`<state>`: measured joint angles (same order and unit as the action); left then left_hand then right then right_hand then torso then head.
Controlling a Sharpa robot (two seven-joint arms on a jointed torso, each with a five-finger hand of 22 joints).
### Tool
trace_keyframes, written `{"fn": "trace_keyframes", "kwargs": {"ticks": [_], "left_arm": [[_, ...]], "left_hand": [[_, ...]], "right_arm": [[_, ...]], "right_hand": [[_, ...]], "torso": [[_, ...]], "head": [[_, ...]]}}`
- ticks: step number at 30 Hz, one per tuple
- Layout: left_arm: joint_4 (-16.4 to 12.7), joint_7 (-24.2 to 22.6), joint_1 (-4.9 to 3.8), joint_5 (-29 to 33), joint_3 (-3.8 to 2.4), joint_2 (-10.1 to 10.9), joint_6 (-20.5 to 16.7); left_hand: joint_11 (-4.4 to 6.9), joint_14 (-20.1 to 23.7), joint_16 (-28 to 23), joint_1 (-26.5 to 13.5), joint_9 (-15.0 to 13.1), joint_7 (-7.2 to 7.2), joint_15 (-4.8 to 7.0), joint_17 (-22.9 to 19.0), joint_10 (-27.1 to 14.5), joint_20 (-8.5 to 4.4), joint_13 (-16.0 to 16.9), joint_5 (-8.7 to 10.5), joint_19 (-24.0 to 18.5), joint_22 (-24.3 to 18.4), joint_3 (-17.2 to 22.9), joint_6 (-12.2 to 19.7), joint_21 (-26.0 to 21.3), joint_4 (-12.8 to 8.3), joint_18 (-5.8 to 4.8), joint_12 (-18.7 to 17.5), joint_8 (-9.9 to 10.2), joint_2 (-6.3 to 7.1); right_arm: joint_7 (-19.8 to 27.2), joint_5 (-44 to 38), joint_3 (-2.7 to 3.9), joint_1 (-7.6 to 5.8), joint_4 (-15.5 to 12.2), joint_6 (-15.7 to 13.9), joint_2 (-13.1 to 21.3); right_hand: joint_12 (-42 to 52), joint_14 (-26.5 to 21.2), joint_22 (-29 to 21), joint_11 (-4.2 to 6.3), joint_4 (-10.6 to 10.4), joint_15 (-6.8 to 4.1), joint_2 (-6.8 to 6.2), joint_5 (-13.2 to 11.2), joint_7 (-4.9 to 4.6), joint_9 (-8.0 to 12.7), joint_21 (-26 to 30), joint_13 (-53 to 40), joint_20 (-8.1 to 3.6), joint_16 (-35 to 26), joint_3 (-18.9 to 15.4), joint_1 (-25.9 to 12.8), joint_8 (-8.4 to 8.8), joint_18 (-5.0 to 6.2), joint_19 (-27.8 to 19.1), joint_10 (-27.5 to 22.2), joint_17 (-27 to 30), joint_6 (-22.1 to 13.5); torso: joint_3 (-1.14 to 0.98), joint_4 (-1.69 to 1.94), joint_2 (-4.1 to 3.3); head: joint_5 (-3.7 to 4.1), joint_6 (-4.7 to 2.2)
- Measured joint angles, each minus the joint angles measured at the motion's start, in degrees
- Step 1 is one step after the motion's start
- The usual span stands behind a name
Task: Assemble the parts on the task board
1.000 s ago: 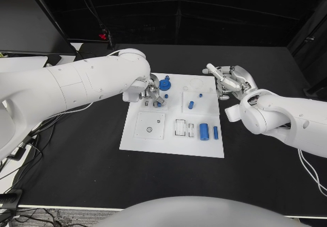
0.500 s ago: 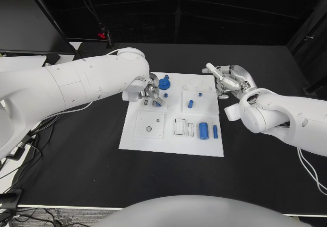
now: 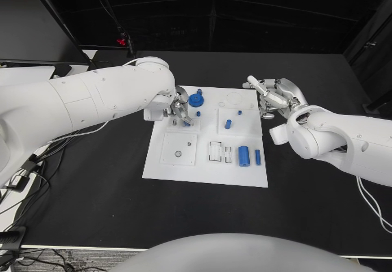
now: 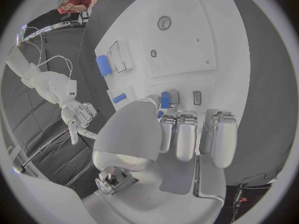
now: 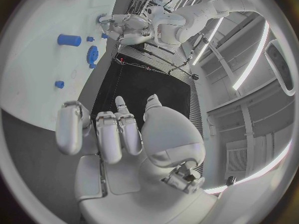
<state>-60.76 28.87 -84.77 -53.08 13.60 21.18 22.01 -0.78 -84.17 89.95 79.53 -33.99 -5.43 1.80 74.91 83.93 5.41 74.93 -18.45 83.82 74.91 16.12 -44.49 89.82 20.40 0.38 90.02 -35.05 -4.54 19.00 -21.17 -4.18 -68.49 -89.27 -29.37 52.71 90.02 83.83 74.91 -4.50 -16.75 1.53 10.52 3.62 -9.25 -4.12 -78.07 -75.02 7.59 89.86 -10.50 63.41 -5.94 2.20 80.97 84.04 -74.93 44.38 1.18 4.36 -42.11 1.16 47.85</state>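
Flat white rectangular task board [image 3: 206, 170] lies in the middle of the matte black desk [image 3: 106, 187], smooth plastic look, with raised square panels and shallow slots.

My left hand [image 3: 178, 111], silver metal with segmented fingers, sits over the board's far left corner, fingers pointing down next to a blue round gear-shaped part [image 3: 196, 101]. The left wrist view shows my fingers curled close together near a small blue peg [image 4: 165, 99] by the fingertips; I cannot tell whether I am pinching it or only touching it.

My right hand [image 3: 273, 97], same silver build, hovers off the board's far right corner above the desk, fingers loosely bent and apart, nothing in it. The right wrist view confirms empty fingers over bare desk.

Blue parts I count in the head view: one gear on the far left, one tiny stud [image 3: 199, 91] just beyond it, one small peg [image 3: 199, 114] beside my left fingers, one short cylinder [image 3: 229, 124] and one small stud on the far right panel, one thick cylinder [image 3: 243, 156] and one thin rod [image 3: 257, 157] side by side at the near right. All look like smooth moulded plastic. The near left square panel [image 3: 179, 150] has one round hole and one small dark mark.
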Motion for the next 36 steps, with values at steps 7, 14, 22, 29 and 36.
{"fn": "trace_keyframes", "kwargs": {"ticks": [7, 14, 22, 29, 36], "left_arm": [[-1.3, -0.4, -0.42, 0.0, 0.0, 1.9, -0.8], [-2.0, -0.6, -0.69, 0.0, -0.01, 3.4, -1.2], [-2.0, -0.4, -0.75, 0.0, -0.01, 4.0, -1.2], [-1.9, -0.2, -0.67, 0.0, 0.0, 4.1, -1.2], [-1.1, -0.1, -0.4, 0.0, 0.01, 3.3, -1.1]], "left_hand": [[0.11, 0.2, 0.0, -0.7, -0.3, -0.01, 0.19, 0.0, 0.1, 0.22, 0.0, 0.52, 0.2, 0.0, 1.7, 0.0, 0.0, -0.1, -0.01, -0.1, 0.1, 0.7], [0.1, 0.2, 0.0, -1.1, -0.7, -0.01, 0.19, 0.0, 0.1, 0.21, 0.0, 0.95, 0.2, 0.0, 3.1, 0.0, 0.0, 0.0, 0.0, -0.1, 0.1, 1.12], [0.1, 0.2, 0.0, -1.6, -1.2, -0.1, 0.19, 0.0, 0.1, 0.21, 0.0, 2.08, 0.2, 0.0, 4.7, -0.1, 0.0, -0.1, 0.0, -0.1, 0.3, 1.61], [0.1, 0.2, 0.0, -2.6, -1.8, -0.1, 0.19, 0.0, 0.1, 0.21, 0.0, 3.29, 0.2, 0.0, 6.5, -0.1, 0.0, 0.0, -0.01, -0.1, 0.3, 2.26], [0.09, 0.2, 0.0, -3.4, -2.3, -0.1, 0.19, 0.0, 0.1, 0.21, 0.0, 4.7, 0.2, 0.0, 8.4, -0.1, 0.0, 0.0, -0.01, -0.1, 0.3, 2.77]], "right_arm": [[-0.2, 0.0, -0.06, 0.03, 0.1, 0.0, 0.0], [-0.3, 0.0, -0.09, 0.06, 0.1, 0.0, 0.1], [-0.4, 0.0, -0.1, 0.09, 0.2, 0.0, 0.1], [-0.4, 0.0, -0.1, 0.1, 0.1, 0.0, 0.1], [-0.4, 0.0, -0.1, 0.12, 0.2, 0.0, 0.0]], "right_hand": [[0.0, 0.0, 0.0, 0.0, 0.0, 0.0, 0.0, 0.0, 0.0, 0.0, 0.0, 0.0, 0.21, 0.0, 0.0, 0.0, 0.0, 0.0, -0.2, 0.0, 0.0, 0.0], [0.0, 0.0, 0.0, 0.0, 0.2, 0.0, 0.29, 0.0, -0.21, 0.0, 0.0, 0.0, 0.21, 0.0, -0.2, 0.3, 0.0, 0.0, -0.2, 0.0, 0.0, -0.2], [0.0, 0.0, 0.0, 0.0, 0.2, 0.0, 0.29, 0.0, -0.21, 0.0, 0.0, 0.0, 0.21, 0.0, -0.2, 0.3, 0.0, 0.0, -0.2, 0.0, 0.0, -0.2], [0.0, 0.0, 0.0, 0.0, 0.2, 0.0, 0.29, 0.0, -0.21, 0.0, 0.0, 0.0, 0.21, 0.0, -0.2, 0.3, 0.0, 0.0, -0.2, 0.0, 0.0, -0.2], [0.0, 0.0, 0.0, 0.0, 0.2, 0.0, 0.29, 0.0, -0.21, 0.0, 0.0, 0.0, 0.21, 0.0, -0.2, 0.3, 0.0, 0.0, -0.2, 0.0, 0.0, -0.2]], "torso": [[-0.02, 0.02, 0.03], [-0.02, 0.05, 0.03], [0.01, 0.05, -0.01], [0.03, -0.02, -0.02], [0.03, -0.03, -0.01]], "head": [[-0.04, -0.1], [-0.2, -0.02], [-0.52, 0.19], [-0.6, 0.49], [-0.67, 0.65]]}}
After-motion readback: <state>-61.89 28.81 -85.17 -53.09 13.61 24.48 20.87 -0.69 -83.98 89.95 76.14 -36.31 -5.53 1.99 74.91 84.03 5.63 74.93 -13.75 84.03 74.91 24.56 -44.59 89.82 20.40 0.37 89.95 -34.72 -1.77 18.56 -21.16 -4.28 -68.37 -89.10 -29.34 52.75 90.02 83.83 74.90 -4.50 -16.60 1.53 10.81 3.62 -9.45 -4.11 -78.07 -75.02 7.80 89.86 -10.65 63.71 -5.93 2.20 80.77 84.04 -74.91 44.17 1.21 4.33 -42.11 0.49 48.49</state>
